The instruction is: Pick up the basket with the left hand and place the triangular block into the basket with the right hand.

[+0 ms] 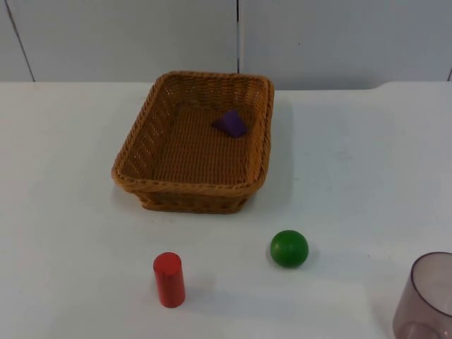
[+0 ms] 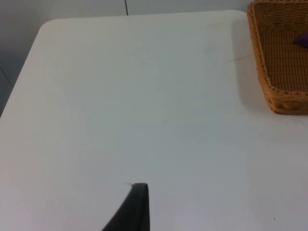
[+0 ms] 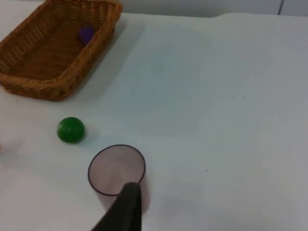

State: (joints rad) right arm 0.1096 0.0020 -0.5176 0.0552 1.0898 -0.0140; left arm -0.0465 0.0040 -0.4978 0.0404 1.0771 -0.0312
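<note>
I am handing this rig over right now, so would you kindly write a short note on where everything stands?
Left gripper: waiting over bare table left of the basket, holding nothing.
Right gripper: hovering above the clear cup, holding nothing.
The basket rests on the table; the purple triangular block already lies inside it, near the far right corner.
The green ball and red cylinder stand in front of the basket.
Done: block in basket. Left: nothing obvious; the basket is not lifted.

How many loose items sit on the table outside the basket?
3: a red cylinder in front of the basket, a green ball to its right, and a translucent cup at the front right edge. The purple block lies inside the basket.
</note>
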